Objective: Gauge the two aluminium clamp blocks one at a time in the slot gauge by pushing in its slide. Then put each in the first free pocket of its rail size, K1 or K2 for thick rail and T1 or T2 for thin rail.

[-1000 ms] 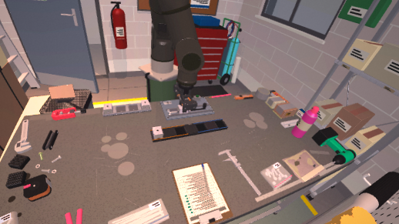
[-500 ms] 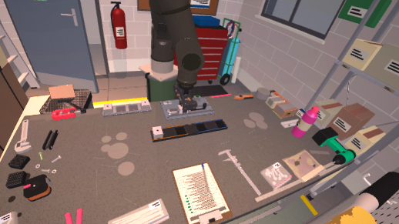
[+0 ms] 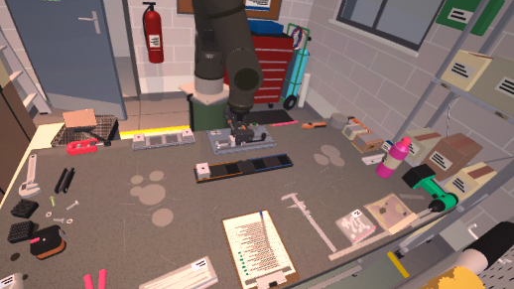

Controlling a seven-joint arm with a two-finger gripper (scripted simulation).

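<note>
At the back of the bench sits the grey slot gauge (image 3: 240,139). My gripper (image 3: 239,133) is down on its middle, open and holding nothing. What lies under the fingers is hidden by the hand. In front of the gauge lies the long pocket tray (image 3: 243,166) with an orange-edged left half and a blue-edged right half. One aluminium clamp block (image 3: 203,170) sits in its leftmost pocket. The other pockets look dark. A grey rack (image 3: 162,139) stands left of the gauge with a pale block at each end.
The arm's base pedestal (image 3: 208,101) rises behind the gauge. A clipboard (image 3: 260,249), a caliper (image 3: 308,218) and cards lie on the near bench. A pink bottle (image 3: 393,157) and a green drill (image 3: 429,185) are to the right. Small hardware lies at far left.
</note>
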